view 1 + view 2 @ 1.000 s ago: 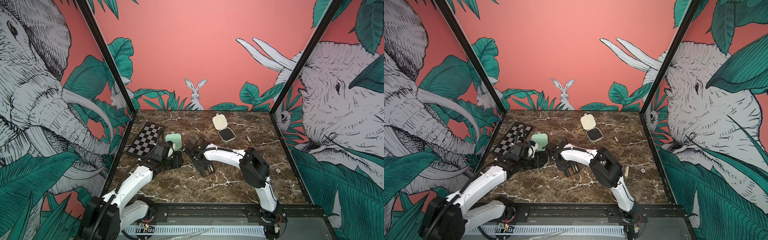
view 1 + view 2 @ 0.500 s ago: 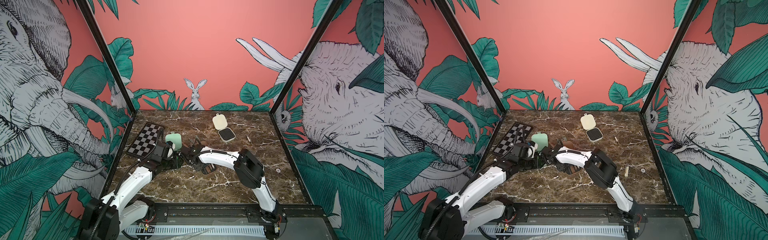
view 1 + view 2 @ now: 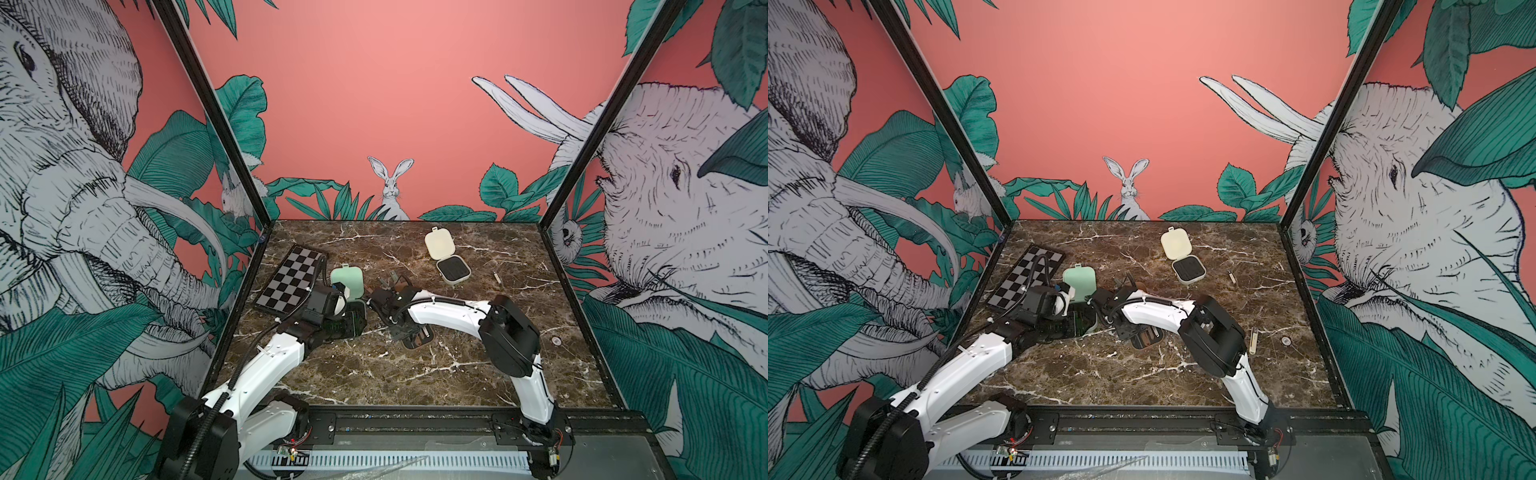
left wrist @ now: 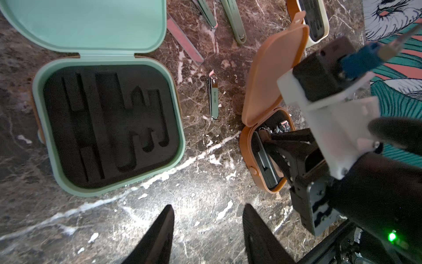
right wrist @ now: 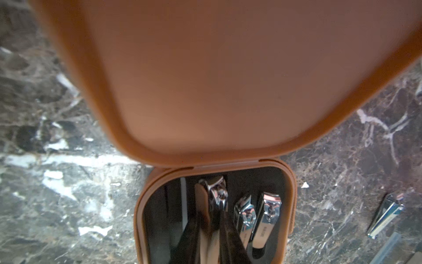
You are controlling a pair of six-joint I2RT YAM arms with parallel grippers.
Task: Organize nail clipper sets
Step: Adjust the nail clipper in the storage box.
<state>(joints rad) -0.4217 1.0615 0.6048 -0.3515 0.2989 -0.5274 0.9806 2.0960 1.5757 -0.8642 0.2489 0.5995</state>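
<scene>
The brown case (image 5: 290, 205) lies open on the marble, its lid (image 5: 228, 80) tilted up. My right gripper (image 5: 211, 228) reaches into it, shut on a brown nail clipper (image 5: 217, 192) that sits beside two more clippers (image 5: 266, 217). In both top views the gripper (image 3: 399, 328) is low over this case (image 3: 1146, 338). The mint case (image 4: 180, 128) lies open with an empty black insert. A mint clipper (image 4: 213, 98) lies between the two cases. My left gripper (image 4: 207, 205) hovers open over bare marble near the mint case. The cream case (image 3: 454, 270) stands open at the back.
A checkerboard (image 3: 291, 280) lies at the back left. A pink file (image 4: 185, 41) and slim mint tools (image 4: 235, 22) lie to the right of the mint case's lid. A small tool (image 3: 496, 277) and a round disc (image 3: 555, 340) lie to the right. A cream tool (image 3: 1253, 338) rests by the right arm.
The right arm's elbow swung left and came back, while its gripper stayed low at the brown case. The left arm has not moved.
</scene>
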